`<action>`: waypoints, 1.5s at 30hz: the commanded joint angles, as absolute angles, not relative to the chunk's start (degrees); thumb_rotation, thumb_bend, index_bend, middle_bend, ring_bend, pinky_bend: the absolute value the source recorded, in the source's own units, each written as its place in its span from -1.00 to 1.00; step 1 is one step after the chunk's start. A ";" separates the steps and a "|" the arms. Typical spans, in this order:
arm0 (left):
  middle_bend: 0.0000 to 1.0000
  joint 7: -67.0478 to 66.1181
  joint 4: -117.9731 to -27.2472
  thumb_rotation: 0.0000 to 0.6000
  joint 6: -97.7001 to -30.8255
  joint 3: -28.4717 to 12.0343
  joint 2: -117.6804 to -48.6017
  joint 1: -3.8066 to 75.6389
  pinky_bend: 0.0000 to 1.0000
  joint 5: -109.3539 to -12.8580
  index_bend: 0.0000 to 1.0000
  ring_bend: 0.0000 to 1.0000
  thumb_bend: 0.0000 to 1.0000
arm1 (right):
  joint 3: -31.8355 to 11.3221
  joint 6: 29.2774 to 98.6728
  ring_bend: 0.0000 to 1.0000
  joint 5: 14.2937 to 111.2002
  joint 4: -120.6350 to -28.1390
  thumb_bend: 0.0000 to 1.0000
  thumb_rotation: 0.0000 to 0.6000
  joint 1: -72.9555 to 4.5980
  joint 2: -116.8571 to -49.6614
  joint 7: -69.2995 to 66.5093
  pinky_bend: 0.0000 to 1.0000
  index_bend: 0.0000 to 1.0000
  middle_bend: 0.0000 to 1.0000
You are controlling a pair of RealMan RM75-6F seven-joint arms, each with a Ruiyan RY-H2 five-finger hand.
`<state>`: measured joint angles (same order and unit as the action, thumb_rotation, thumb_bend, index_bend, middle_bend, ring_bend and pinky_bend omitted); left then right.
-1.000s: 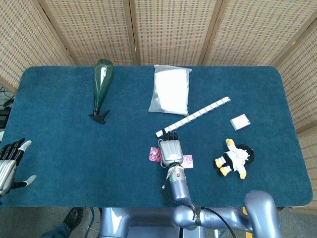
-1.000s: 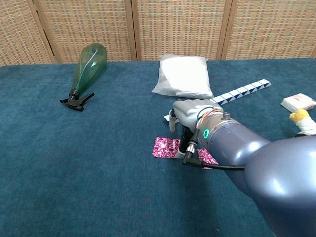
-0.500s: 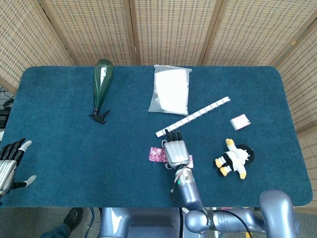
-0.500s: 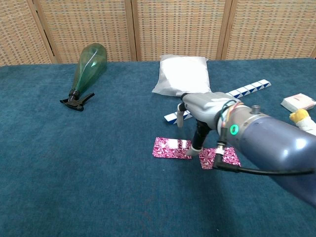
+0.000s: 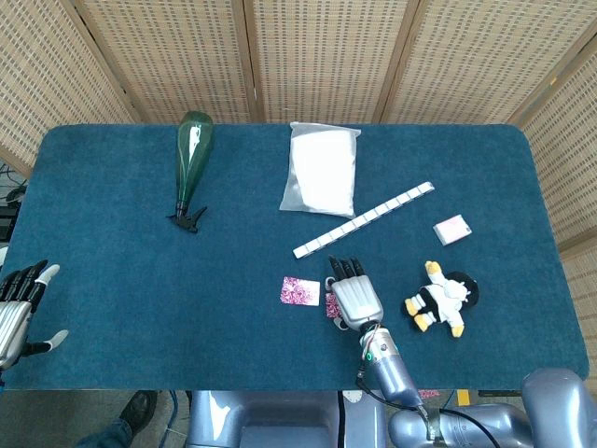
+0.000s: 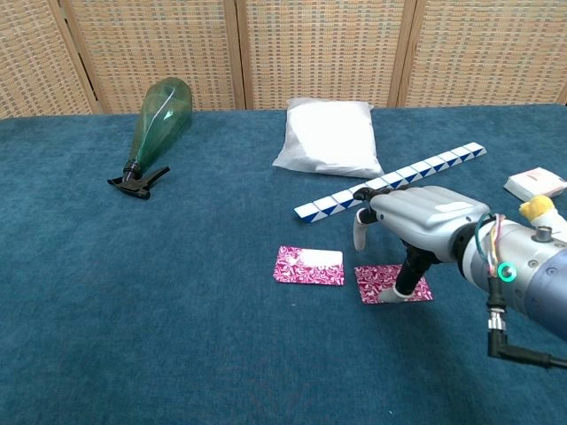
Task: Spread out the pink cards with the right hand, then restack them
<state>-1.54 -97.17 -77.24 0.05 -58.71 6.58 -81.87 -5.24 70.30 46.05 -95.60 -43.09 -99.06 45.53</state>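
2 pink cards (image 6: pixel 308 266) apart on table; right hand (image 6: pixel 423 217) fingers (image 6: pixel 405 282) spread wide, thumb pressing right card (image 6: pixel 383 283).

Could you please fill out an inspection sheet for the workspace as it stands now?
Surface: blue cloth table, flat.
Job's things: pink cards in two separate patches; left patch lies free, right patch under the right hand.
Clutter: green spray bottle on its side, white pouch, blue-and-white folding ruler, small pink-and-white box, plush toy.
Hands: right hand presses its thumb tip on the right patch; left hand at the table's left edge, fingers apart, holding nothing.
Cables: black cable at the right wrist.
Surroundings: woven folding screens behind.
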 commanded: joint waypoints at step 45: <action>-1.00 -2.20 -97.60 1.00 -76.76 -0.01 -58.53 6.73 -1.00 -81.23 -1.00 -1.00 -0.57 | -4.81 62.53 -1.00 50.48 -89.75 -0.58 1.00 -42.40 -98.00 43.32 -0.93 -0.32 -1.00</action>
